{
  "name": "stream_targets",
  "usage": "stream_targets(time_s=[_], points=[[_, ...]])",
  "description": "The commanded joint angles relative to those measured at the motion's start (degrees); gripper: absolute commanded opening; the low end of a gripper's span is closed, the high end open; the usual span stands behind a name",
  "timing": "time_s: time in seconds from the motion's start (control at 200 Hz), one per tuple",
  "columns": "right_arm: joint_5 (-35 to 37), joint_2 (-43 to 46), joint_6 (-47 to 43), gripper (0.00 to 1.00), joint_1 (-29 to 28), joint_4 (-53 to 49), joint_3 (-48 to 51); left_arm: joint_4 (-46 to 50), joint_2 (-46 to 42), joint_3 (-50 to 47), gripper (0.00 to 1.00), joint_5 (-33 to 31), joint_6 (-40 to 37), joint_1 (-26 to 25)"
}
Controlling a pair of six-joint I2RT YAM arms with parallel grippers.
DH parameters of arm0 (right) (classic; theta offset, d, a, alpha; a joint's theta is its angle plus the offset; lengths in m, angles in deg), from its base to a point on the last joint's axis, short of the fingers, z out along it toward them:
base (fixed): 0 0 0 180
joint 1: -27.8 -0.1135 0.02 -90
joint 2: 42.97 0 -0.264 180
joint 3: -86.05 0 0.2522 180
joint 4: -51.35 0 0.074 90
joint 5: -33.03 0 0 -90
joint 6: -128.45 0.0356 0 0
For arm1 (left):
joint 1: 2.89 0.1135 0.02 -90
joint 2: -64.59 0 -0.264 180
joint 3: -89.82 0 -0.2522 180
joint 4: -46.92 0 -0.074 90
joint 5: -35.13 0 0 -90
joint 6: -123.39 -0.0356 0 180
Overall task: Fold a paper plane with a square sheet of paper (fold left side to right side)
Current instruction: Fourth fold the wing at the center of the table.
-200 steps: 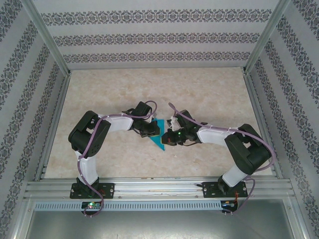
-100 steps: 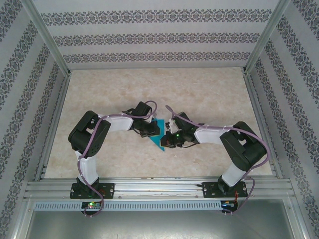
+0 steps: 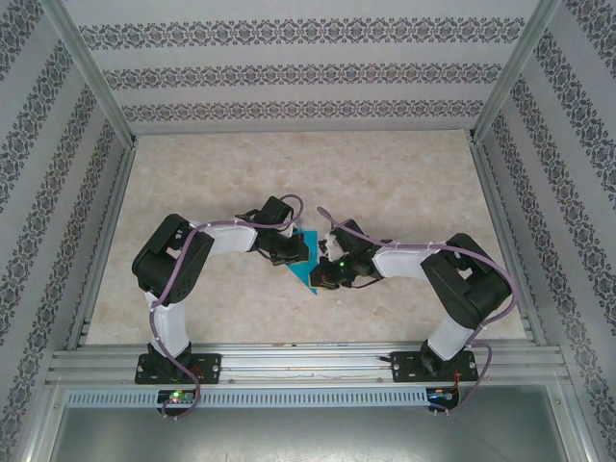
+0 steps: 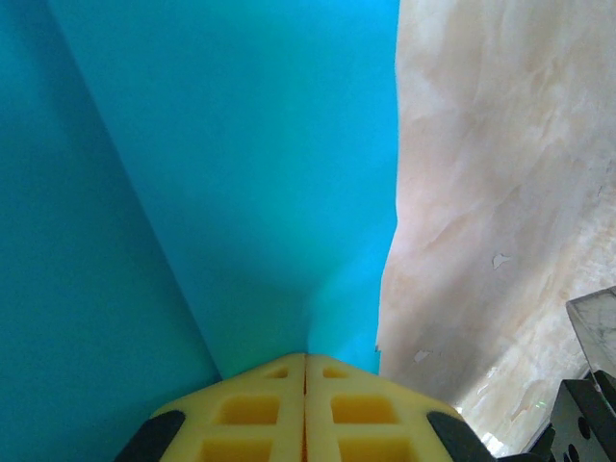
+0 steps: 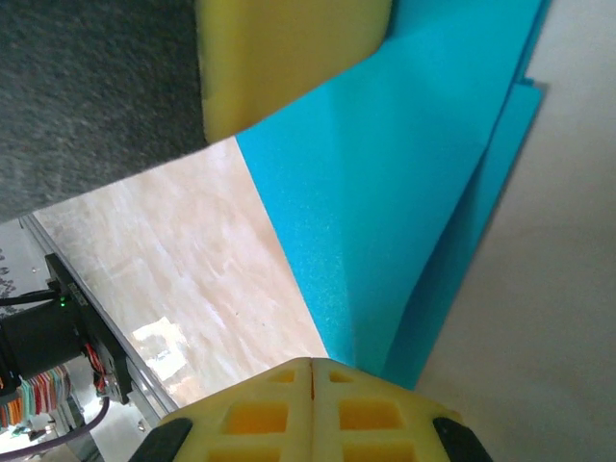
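Observation:
The square sheet of paper [image 3: 306,262] is teal-blue and creased into a narrow pointed shape, lying mid-table between my two grippers. My left gripper [image 3: 294,252] is shut, its yellow fingertips [image 4: 269,385] meeting on the sheet's edge [image 4: 250,173], and a soft bend runs away from them. From the other side my right gripper [image 3: 325,271] is also shut. Its fingertips [image 5: 356,395] close where two layers of the sheet [image 5: 404,192] converge. The left gripper's yellow finger [image 5: 289,58] appears at the top of the right wrist view. No paper plane has taken shape.
Marbled beige tabletop [image 3: 385,183] lies around the sheet. Patterned walls and aluminium posts [image 3: 91,82] enclose the table. A metal rail [image 3: 308,364] at the near edge carries both arm bases.
My right arm has come down a little and toward the near edge, bringing its shut gripper closer onto the sheet. The left arm and the paper have stayed put.

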Motion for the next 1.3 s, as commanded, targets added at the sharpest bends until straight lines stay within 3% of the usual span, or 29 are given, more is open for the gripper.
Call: stream_targets(time_s=[0.0,1.299], points=[[1.17,-0.46,-0.69,0.0,-0.63,-1.78,0.58,2.52,1.27,-1.34,0.08,-3.93,-0.48,-0.48],[2.75,-1.42,-1.23,0.0,-1.6,-4.08,1.86,2.73,1.35,-1.24,0.08,-4.09,-0.44,-0.46]])
